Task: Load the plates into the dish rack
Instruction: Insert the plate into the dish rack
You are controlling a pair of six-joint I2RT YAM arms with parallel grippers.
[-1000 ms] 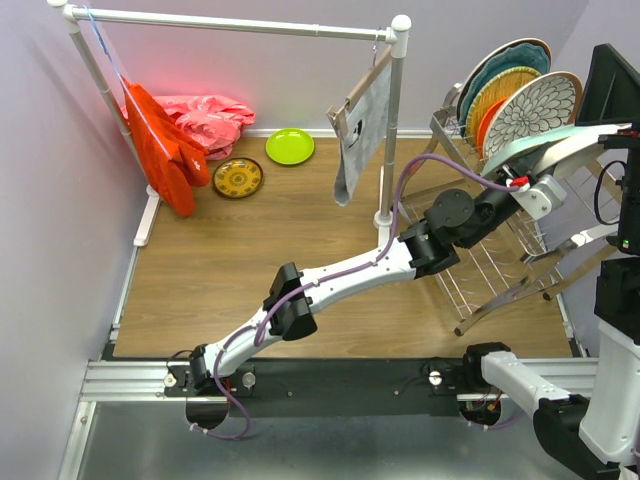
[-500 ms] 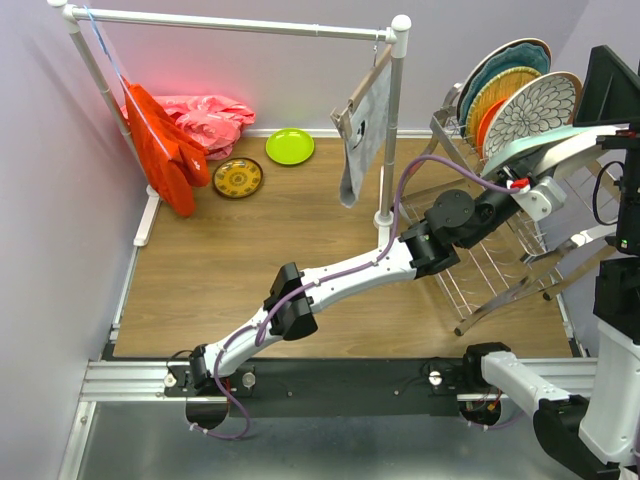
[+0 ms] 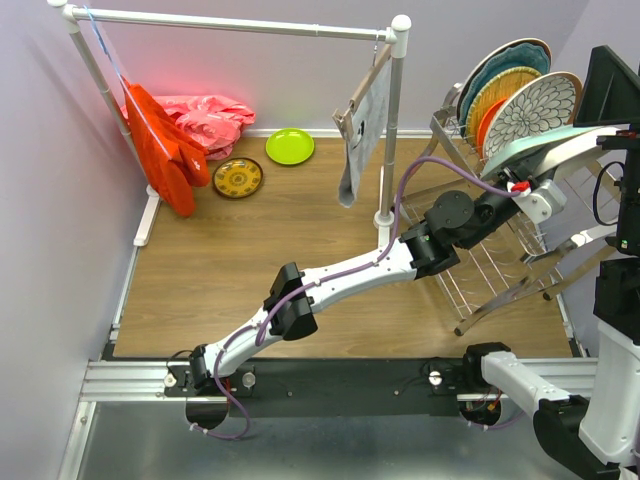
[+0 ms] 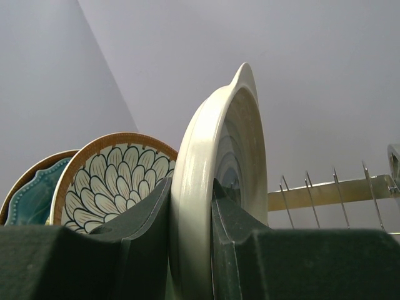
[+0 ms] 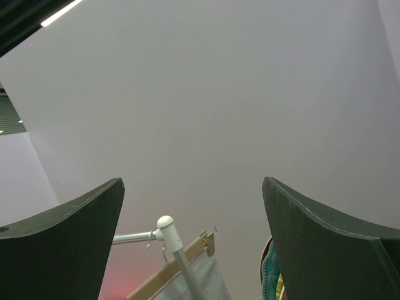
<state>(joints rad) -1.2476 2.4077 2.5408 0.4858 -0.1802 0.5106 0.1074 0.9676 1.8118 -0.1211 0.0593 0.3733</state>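
Seven plates point(image 3: 540, 105), one dish rack point(image 3: 492, 272)

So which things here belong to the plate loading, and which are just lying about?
Job: dish rack, mint tray in left end effector, floral plate, teal plate, lime green plate, yellow-brown plate.
Lying about: red cloth, pink cloth, white pipe rail, grey hanging cloth.

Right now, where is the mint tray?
Top view, far right: the mint tray is clamped in the left gripper over the dish rack, right beside the floral plate.

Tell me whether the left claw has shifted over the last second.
No: the left claw, shut on the mint tray, stayed put beside the floral plate in the dish rack.
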